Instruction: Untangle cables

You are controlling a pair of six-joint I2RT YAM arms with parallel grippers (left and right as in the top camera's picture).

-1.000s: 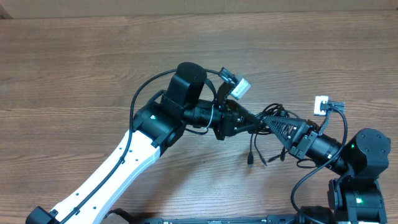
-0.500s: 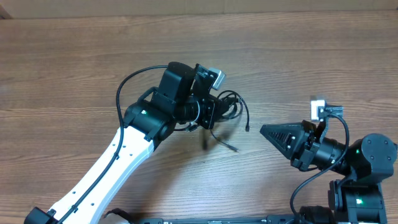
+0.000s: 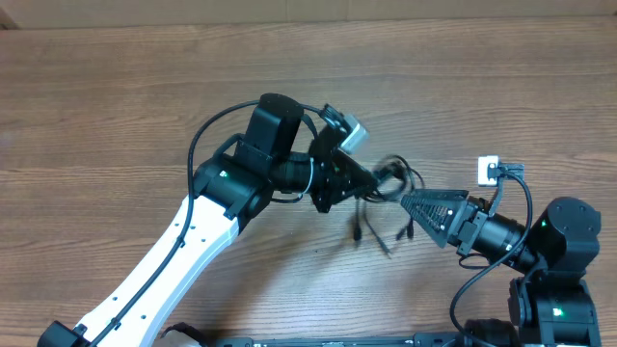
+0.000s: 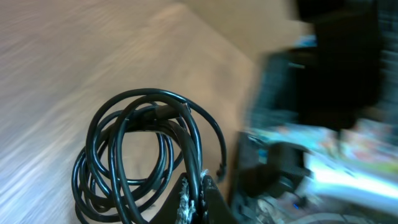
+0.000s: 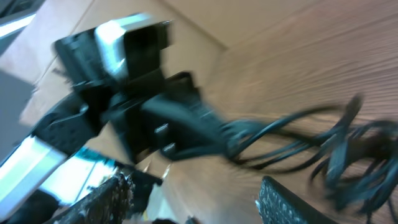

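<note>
The cables [image 3: 395, 174] are a tangled bundle of thin black cords hanging over the middle of the table, with loose plug ends [image 3: 359, 231] blurred below. My left gripper [image 3: 372, 186] is shut on one strand. In the left wrist view the coil [image 4: 143, 155] loops left of the pinching left gripper [image 4: 200, 194]. My right gripper [image 3: 409, 201] points at the bundle from the right. In the right wrist view the right gripper [image 5: 196, 205] stands open with nothing between its fingers [image 5: 292, 202]. There the cables [image 5: 311, 134] lie just ahead, running to the left gripper [image 5: 186, 124].
The brown wooden table [image 3: 116, 116] spreads all round the arms. My left arm's white link [image 3: 183, 251] crosses the lower left. The right arm's base [image 3: 559, 280] stands at the lower right, its own thick wire [image 3: 525, 202] looping above.
The left gripper pulled the bundle away to the left, then swung back right toward the right gripper. The right gripper opened.
</note>
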